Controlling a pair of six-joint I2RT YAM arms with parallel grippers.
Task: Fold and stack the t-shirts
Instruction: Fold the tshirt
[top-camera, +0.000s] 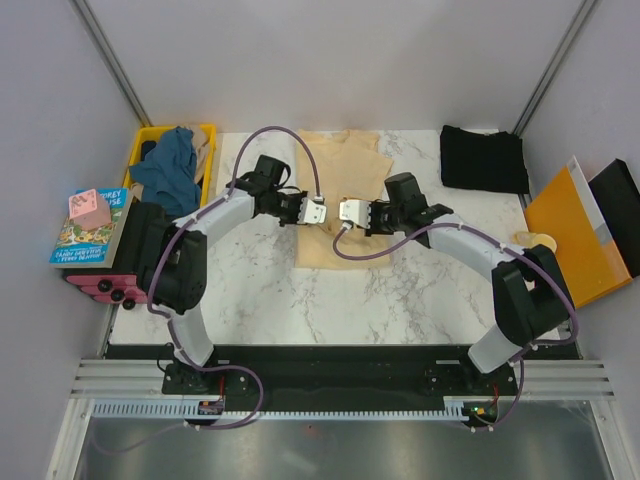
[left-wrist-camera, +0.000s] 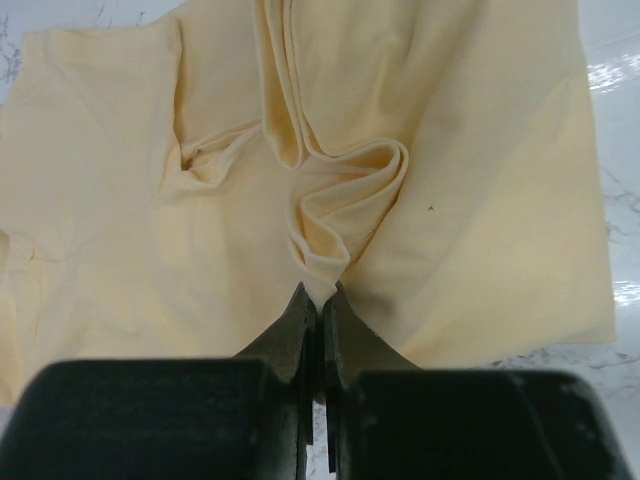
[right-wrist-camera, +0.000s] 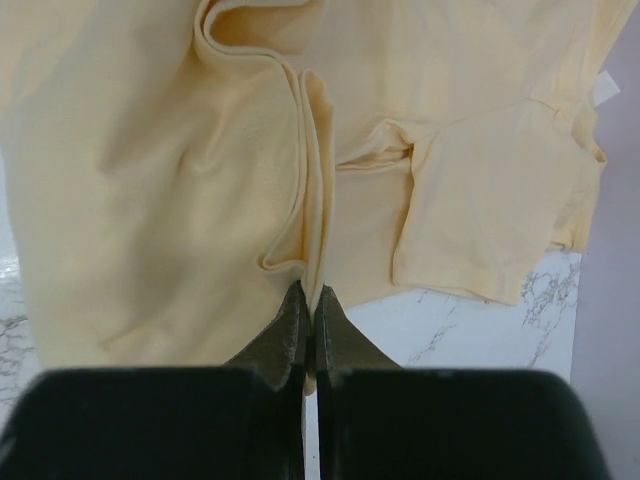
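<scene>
On the counter (top-camera: 400, 290) the middle t-shirt (top-camera: 340, 160) is laid toward the back; the second t-shirt (top-camera: 485, 158) is set to its right, the third t-shirt (top-camera: 172, 170) piled in the crate (top-camera: 207, 135) far left, the folder (top-camera: 565, 235) far right.

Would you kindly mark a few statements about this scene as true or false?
1. The left end effector and right end effector both pinch the pale cream-yellow cloth t-shirt. True.
2. The teal-blue cloth t-shirt sits in the yellow plastic crate. True.
3. The black cloth t-shirt lies in that crate too. False: it lies on the white marble table.
4. The right end effector stands open. False: it is shut on the cloth.
</scene>
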